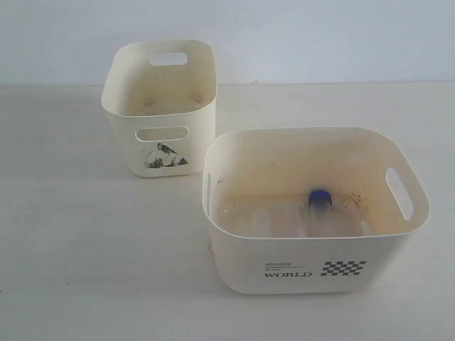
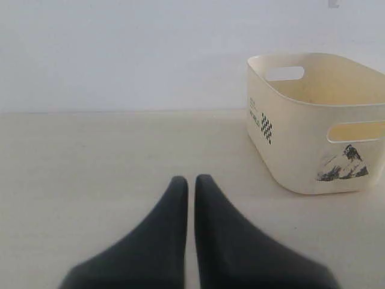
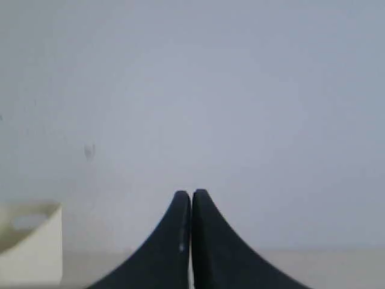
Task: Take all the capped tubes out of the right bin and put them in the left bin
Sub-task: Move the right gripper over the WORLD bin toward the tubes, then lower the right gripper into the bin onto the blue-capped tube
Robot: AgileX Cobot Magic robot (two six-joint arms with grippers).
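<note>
One tube [image 1: 321,213] shows in the right bin [image 1: 313,273], lying on the floor with its blue cap [image 1: 320,197] toward the back wall and its clear body running forward. There are pale shapes beside it that might be more clear tubes, but against the cream floor I cannot tell. The left bin [image 1: 160,153] stands apart on the table [image 1: 85,249], further back, with nothing to see in it.

That tube looks light and stiff — hard plastic, I'd say, smooth and round, so it is likely to roll or squirt out of a careless pinch. My guess is the best hold is across the body just below the cap, or on the cap itself, where a screw cap may give some bite. It lies low in a deep bin, so the reach has to come straight down, clear of the walls.

Neither arm shows over the bins. The left end effector [image 2: 191,179] has its fingers pressed all but together, only a sliver between them, holding nothing and hanging over bare table. The right end effector [image 3: 191,194] is shut tight too, empty and facing the wall — both need to spread before any pick.
</note>
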